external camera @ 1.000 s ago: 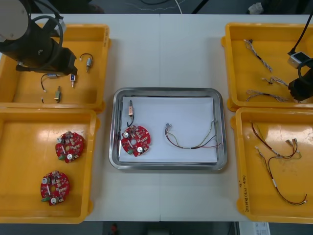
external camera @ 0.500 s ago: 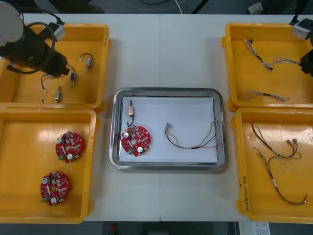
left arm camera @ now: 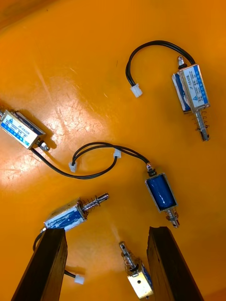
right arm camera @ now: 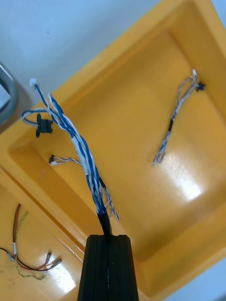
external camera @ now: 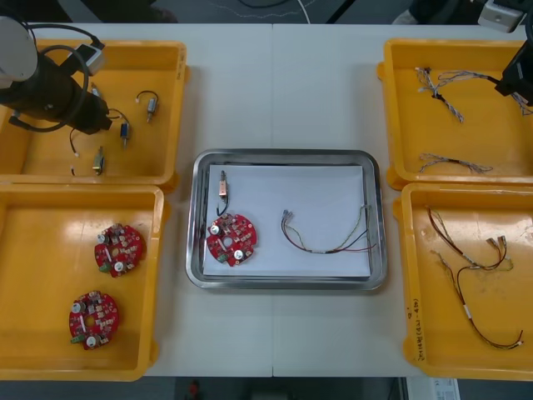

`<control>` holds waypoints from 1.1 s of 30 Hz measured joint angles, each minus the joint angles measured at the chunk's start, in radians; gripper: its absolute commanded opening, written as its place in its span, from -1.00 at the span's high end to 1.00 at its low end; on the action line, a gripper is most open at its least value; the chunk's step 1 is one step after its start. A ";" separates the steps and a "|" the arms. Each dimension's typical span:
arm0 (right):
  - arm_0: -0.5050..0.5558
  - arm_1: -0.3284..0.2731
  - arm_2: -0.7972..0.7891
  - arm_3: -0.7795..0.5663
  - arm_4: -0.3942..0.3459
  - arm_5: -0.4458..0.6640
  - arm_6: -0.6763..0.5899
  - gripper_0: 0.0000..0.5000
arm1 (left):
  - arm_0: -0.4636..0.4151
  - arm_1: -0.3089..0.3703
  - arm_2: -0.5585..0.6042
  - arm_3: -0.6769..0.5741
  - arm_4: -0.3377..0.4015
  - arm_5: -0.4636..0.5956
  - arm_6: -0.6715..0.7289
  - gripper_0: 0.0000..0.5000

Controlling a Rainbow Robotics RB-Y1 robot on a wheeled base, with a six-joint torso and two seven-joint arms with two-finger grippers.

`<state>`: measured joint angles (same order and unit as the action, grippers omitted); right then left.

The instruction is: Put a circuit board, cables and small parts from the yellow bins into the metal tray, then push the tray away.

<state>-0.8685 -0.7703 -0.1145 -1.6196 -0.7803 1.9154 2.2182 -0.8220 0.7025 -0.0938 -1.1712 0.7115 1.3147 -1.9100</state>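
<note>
Here we grip the twisted cable (right arm camera: 84, 155) in the right pincer (right arm camera: 107, 240) at the table's (external camera: 275, 92) far right corner; the tray (external camera: 287, 153) lies leftward (left pincer (left arm camera: 107, 233) wide).

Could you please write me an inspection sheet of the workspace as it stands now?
Surface: light table, a metal tray between yellow bins.
Job's things: the tray holds a red circuit board, a small metal part and a red and yellow cable; two more boards in the near left bin.
Clutter: nothing seen.
Grippers: left pincer open over small metal parts in the far left bin; right pincer shut on a blue and white cable over the far right bin.
Cables: two more blue and white cables lie in that bin; red and yellow ones in the near right bin.
Surroundings: dark floor beyond the table.
</note>
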 measured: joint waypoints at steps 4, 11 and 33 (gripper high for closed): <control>0.012 0.000 0.000 -0.041 -0.080 0.001 0.000 1.00 | 0.000 0.000 0.000 0.016 -0.002 -0.031 -0.020 -1.00; 0.028 0.002 0.037 -0.177 -0.138 0.001 0.000 1.00 | -0.012 0.000 0.000 0.110 0.000 -0.095 -0.041 -1.00; 0.028 0.146 0.474 -0.360 -0.010 0.000 -0.017 1.00 | -0.024 -0.009 -0.003 0.224 -0.010 -0.216 -0.156 -1.00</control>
<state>-0.8406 -0.6240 0.3598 -1.9792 -0.7908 1.9156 2.2014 -0.8457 0.6933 -0.0973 -0.9467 0.7014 1.0988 -2.0663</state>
